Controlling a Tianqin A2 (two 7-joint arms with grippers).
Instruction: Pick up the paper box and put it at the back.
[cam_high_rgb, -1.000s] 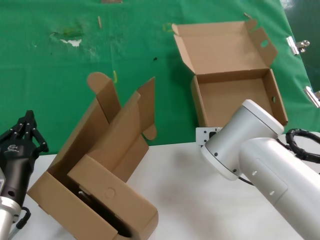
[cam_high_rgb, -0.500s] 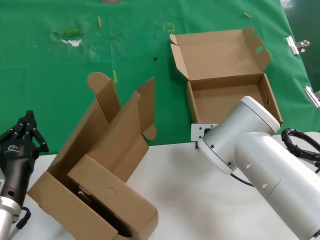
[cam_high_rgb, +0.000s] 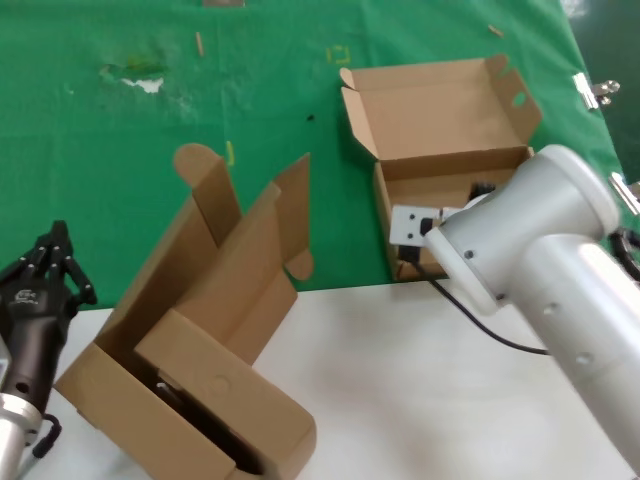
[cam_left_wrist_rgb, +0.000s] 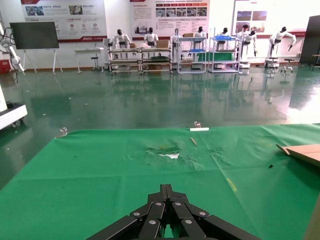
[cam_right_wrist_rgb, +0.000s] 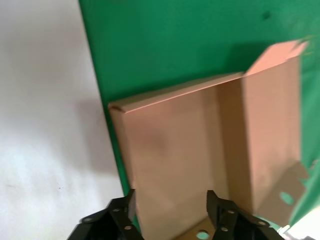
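Note:
The paper box (cam_high_rgb: 440, 110) lies open on the green cloth (cam_high_rgb: 120, 150) at the back right, its lid folded away from me and its tray nearer. My right arm (cam_high_rgb: 530, 230) reaches over the tray and hides most of it in the head view. In the right wrist view, the right gripper (cam_right_wrist_rgb: 171, 200) is open just above the box's tray (cam_right_wrist_rgb: 175, 145), holding nothing. One finger is by a side wall, the other over the tray floor. My left gripper (cam_left_wrist_rgb: 166, 189) is shut and empty, parked at the front left (cam_high_rgb: 55, 255).
Two nested brown boxes (cam_high_rgb: 200, 330) with a tall round-tipped flap stand at the front left, across the edge of the white tabletop (cam_high_rgb: 400, 400). Metal clips (cam_high_rgb: 595, 92) sit at the cloth's right edge. The cloth has scuffs and yellow marks (cam_high_rgb: 140, 75).
The paper box slid a little left, then stayed put. My right arm swung back over its tray. The left arm has not moved.

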